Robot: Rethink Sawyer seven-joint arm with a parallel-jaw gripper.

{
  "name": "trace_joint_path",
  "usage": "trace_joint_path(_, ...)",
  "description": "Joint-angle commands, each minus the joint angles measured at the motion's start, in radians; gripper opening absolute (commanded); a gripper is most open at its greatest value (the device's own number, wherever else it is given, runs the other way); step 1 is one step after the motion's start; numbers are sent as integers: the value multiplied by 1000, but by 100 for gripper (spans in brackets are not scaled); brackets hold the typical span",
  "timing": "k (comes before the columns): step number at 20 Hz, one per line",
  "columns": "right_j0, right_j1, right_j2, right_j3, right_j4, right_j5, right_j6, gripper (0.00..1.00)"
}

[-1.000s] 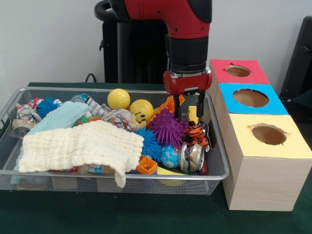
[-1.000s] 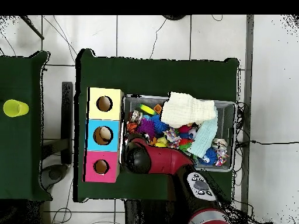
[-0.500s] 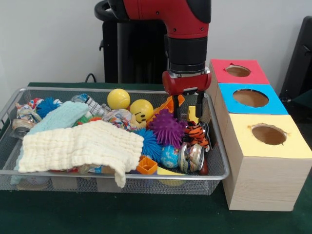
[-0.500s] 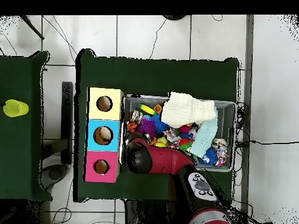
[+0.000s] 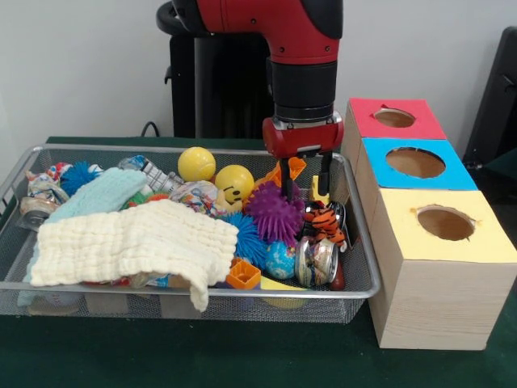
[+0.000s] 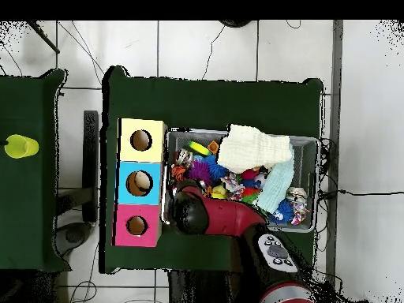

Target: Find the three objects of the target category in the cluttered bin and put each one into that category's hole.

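Hovering over the bin's point(image 5: 355, 283) box-side end — gripper point(image 5: 305, 179) jaws spread, empty.
Purple spiky ball point(image 5: 275, 212) sits just below, under the finger nearer the bin's middle.

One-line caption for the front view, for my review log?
Sawyer's open end effector hovers above the purple spiky ball in the cluttered wire bin.

— What's different from a second ago?

— The gripper point(image 5: 304, 184) has shifted a little toward the left side of the front view. Its open fingers point(image 5: 286, 184) now hang over the purple spiky ball point(image 5: 274, 212) and the tiger toy point(image 5: 324, 223).

— Before that?

— It sat a little further right, fingers down beside the yellow block point(image 5: 318, 190).

— And from overhead?

— The arm point(image 6: 229, 223) has slid slightly toward the right of that picture, and the green cup point(image 6: 20, 146) on the side table has stayed put.
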Motion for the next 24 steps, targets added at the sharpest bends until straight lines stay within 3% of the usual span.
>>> trace_joint_path(1,1,8,14,-76,-24,54,119,100)
trace_joint_path(6,48,-9,-57,-89,-14,61,136,100)
trace_joint_path(12,-32,1,61,-69,-31,80,89,100)
trace_joint_path(24,-40,11,105,-70,-38,111,67,100)
